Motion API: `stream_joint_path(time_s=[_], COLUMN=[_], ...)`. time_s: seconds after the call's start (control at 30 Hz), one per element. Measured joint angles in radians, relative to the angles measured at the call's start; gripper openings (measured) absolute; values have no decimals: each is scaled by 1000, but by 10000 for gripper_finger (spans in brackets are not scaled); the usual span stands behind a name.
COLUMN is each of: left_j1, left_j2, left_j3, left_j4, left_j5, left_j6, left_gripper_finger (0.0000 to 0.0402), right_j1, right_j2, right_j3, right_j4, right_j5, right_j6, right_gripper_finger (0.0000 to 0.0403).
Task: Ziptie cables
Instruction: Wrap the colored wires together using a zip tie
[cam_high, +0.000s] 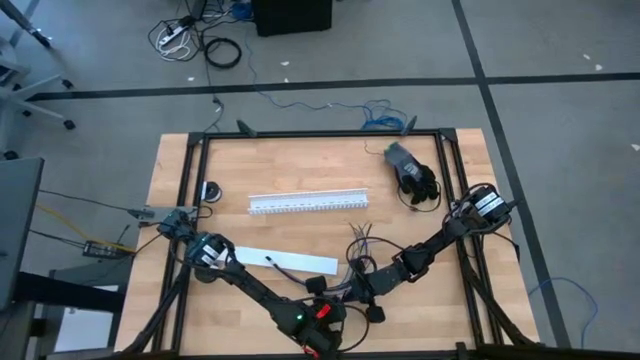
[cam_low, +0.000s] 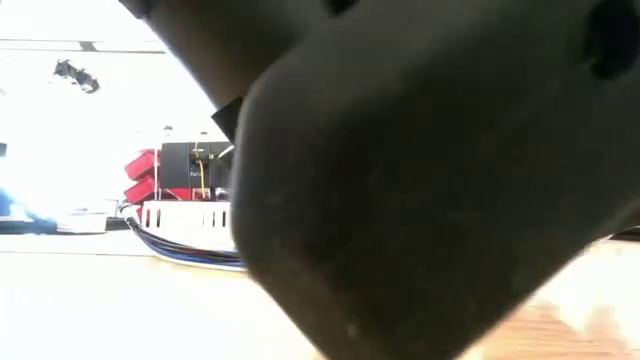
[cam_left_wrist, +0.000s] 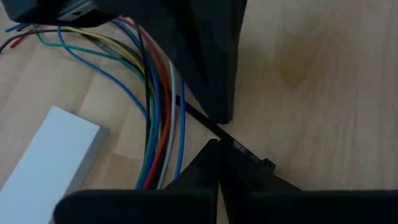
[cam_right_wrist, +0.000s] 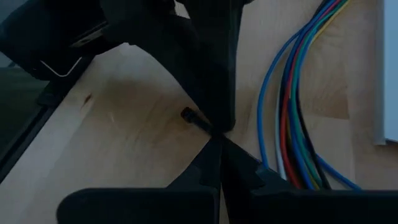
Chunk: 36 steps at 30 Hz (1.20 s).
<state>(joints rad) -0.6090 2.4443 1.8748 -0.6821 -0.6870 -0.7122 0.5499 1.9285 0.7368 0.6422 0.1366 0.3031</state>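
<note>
Wooden table (cam_high: 190, 300): pale butcher-block top inside a black frame, both dark arms reaching toward its near middle edge.
Cables (cam_left_wrist: 158, 118): a bunch of thin wires in blue, green, orange, red, white and black, lying on the wood near the front centre; in the high view their loose ends fan out just behind the two grippers (cam_high: 358, 238).
Ziptie (cam_left_wrist: 208, 124): thin black strip lying flat on the wood, crossing beside the wire bunch; its small square head (cam_right_wrist: 187, 114) rests on bare wood on the side away from the wires.
Left gripper (cam_left_wrist: 214, 144): low over the table at the front centre, fingers pressed together, tips meeting right at the ziptie; whether the strip is actually pinched between them cannot be told.
Right gripper (cam_right_wrist: 217, 138): facing the left one from the opposite side, fingers pressed together, tips at the same strip near its head; grip on it also unclear.
White channel (cam_high: 308, 203): long slotted piece lying across the middle of the table, well apart from the grippers.
White flat strip (cam_high: 285, 262): lies by the left arm, just beside the wires.
Black glove-like object (cam_high: 413, 175): far right part of the table.
Low view: almost filled by a dark arm body close to the lens.
</note>
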Motion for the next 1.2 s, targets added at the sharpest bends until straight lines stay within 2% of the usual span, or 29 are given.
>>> stream_joint_path(time_s=[0.4,0.7,0.83,0.93,1.07,1.2], left_j1=[5,6,7,7,7,5], left_j2=[-71,-86,-91,-94,-95,-95], left_j3=[10,13,13,14,15,15], left_j4=[-266,-316,-326,-340,-392,-438], left_j5=[-107,-140,-144,-149,-156,-158], left_j6=[-142,-160,-159,-160,-194,-245], left_gripper_finger=[0,0,0,0,0,0], right_j1=[22,-27,-69,-90,-114,-125], right_j2=[0,0,0,32,126,188], right_j3=[0,0,0,1,12,13], right_j4=[30,36,25,36,134,240], right_j5=[-9,-9,-61,-88,-129,-88], right_j6=[9,-33,-44,-44,-27,-50], right_gripper_finger=[0,0,0,0,0,0])
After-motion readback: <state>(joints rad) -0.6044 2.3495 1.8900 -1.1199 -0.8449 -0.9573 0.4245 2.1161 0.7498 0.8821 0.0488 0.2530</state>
